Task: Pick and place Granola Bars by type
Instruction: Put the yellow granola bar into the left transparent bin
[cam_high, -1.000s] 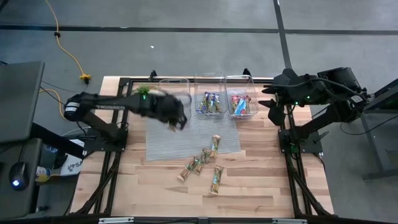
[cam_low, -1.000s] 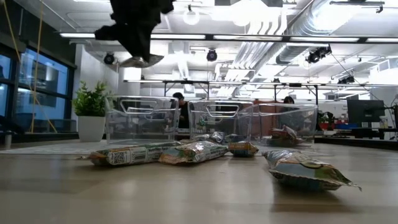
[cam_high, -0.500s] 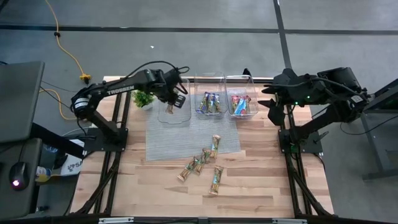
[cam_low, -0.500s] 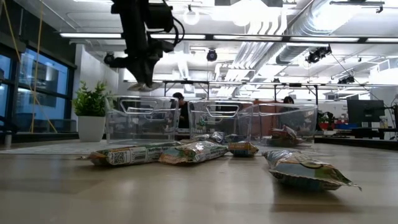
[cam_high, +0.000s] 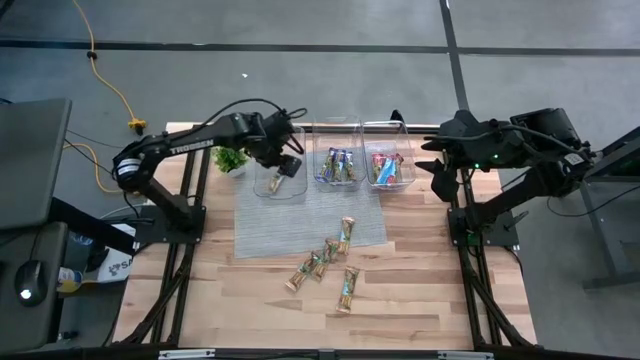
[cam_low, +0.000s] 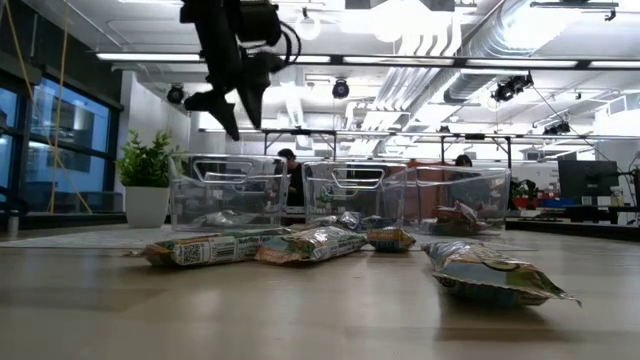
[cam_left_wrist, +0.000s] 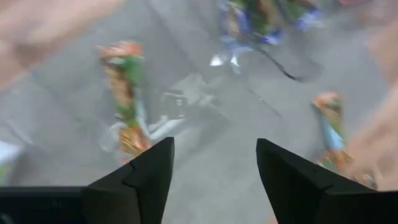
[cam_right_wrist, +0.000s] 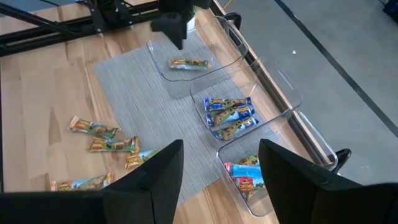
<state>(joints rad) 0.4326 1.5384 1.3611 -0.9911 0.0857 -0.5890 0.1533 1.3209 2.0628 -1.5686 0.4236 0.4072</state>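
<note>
a: where does the left arm stand?
b: it reaches across from the table's left edge, its left gripper (cam_high: 283, 152) hanging above the left bin (cam_high: 262, 183), fingers spread apart and holding nothing. one tan-green granola bar (cam_right_wrist: 189, 63) lies flat on that bin's floor, below the gripper.

a: and the right arm?
b: folded back at the table's right edge, well apart from the bins; the right gripper (cam_right_wrist: 221, 158) has its fingers apart, empty.

a: the other bars?
b: blue bars (cam_high: 339, 164) fill the middle bin, red bars (cam_high: 386, 167) the right bin, and loose tan-green bars (cam_high: 322, 262) lie on the grey mat (cam_high: 262, 226) and the wood near its front edge.
</note>
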